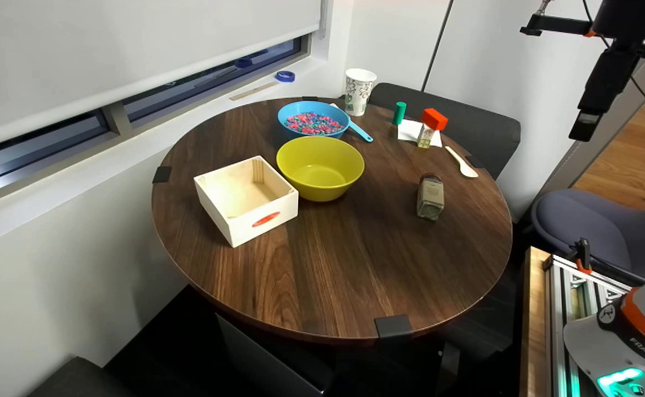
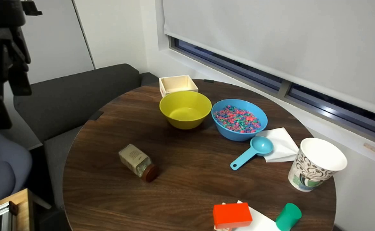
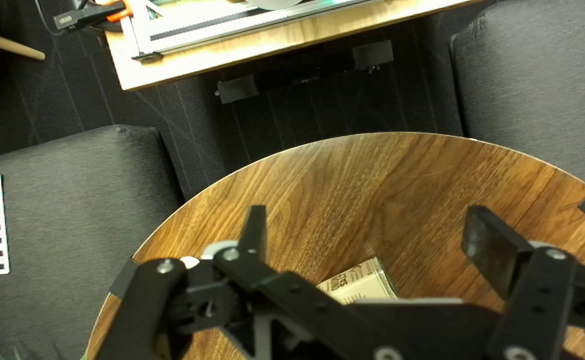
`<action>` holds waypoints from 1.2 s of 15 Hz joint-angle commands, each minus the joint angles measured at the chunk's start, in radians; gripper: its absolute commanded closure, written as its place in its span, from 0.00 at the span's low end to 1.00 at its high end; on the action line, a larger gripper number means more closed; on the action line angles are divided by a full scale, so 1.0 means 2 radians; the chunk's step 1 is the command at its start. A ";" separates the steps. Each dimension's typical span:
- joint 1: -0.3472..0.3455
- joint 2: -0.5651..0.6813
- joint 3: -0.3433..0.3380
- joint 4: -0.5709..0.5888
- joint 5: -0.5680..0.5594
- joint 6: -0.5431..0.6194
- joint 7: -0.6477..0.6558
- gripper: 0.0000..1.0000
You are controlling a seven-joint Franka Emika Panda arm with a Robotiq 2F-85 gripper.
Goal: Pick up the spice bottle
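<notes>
Well, my hand is spread wide, with nothing in it, up in the air and well apart from the round counter. I think the two fingers stand so far apart to make room for the spice bottle. It lies on its side, left of the middle in an exterior view, with its brown cap pointing down and to the right. In the wrist view I see only a bit of its label near the bottom, because my hand hides the rest. Its sides look flat, so I guess it won't roll away. It lies well apart from the yellow bowl and the blue bowl, maybe so I don't bump them. The blue scoop has its round end on a white napkin, maybe to keep the counter clean. Next, I should go down and pinch the spice bottle across its middle.
</notes>
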 commanded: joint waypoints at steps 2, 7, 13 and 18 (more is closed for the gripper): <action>-0.003 0.001 0.002 0.001 0.001 -0.001 -0.002 0.00; -0.003 0.001 0.002 0.001 0.001 -0.001 -0.002 0.00; -0.032 -0.002 -0.022 -0.044 0.001 0.032 0.014 0.00; -0.032 -0.005 -0.021 -0.044 0.002 0.032 0.014 0.00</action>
